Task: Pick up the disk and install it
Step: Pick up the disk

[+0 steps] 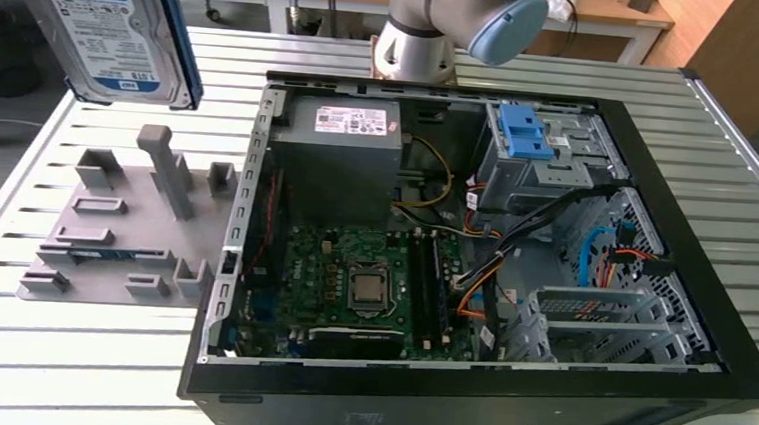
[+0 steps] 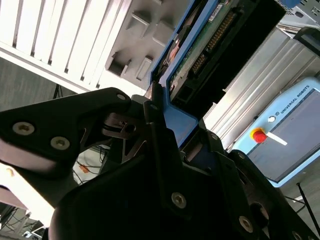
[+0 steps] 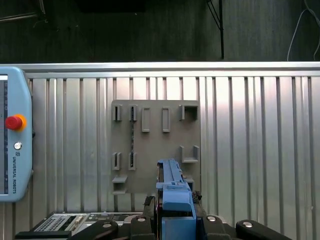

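Closest to my exterior camera, at that view's far left, is the disk [image 1: 105, 28]: a flat silver hard drive with a blue-and-white label and a blue plastic frame round its edges. It hangs upright in the air with its label facing the lens, clear of the table. In both wrist views I can see the black gripper [image 3: 175, 217] pinching it. The fingers [image 2: 154, 131] are closed on the blue frame at one end, and the drive's green circuit board shows on its underside. In the first wrist view the drive appears edge-on, over the flat grey fixture plate [image 3: 155, 145].

In the exterior view, that plate [image 1: 110, 244] lies below the drive on the slatted metal table [image 1: 21, 368], its upright pegs and slots standing bare but for one pair holding a thin memory stick.

Further right in the exterior view sits the open black computer case [image 1: 474, 395], lying on its side just beside the plate. Inside it, a large grey metal box with a white sticker [image 1: 343, 155] sits at the far end, with a green motherboard [image 1: 348, 280] nearer the camera. Right of the grey box, a blue plastic two-tab latch piece [image 1: 523, 132] sits atop a grey metal drive bay. Orange and black cables run below it.

Behind the case stands the silver robot arm with a pale blue joint cap [image 1: 433, 26]. The drive is well outside the case.
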Robot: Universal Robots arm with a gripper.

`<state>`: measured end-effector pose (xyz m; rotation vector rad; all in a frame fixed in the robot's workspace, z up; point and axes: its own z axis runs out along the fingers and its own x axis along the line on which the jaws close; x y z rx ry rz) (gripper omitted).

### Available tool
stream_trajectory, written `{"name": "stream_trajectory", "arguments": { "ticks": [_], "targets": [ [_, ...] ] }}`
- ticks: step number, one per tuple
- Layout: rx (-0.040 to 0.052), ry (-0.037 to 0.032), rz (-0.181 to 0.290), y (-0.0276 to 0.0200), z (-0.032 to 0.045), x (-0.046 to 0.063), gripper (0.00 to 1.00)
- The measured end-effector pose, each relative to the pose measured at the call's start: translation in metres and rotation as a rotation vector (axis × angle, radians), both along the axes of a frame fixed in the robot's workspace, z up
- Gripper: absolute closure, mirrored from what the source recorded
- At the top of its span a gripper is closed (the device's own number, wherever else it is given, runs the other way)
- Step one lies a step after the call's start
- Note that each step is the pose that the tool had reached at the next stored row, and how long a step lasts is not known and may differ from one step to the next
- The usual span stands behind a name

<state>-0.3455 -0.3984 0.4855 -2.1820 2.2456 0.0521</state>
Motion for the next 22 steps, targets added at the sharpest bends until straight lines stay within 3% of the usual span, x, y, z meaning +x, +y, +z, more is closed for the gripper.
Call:
{"name": "stream_trajectory", "arguments": {
  "ticks": [22],
  "targets": [
    [0.0,0.0001,0.0,-0.0233,0.0,0.047,0.64]
  ]
}}
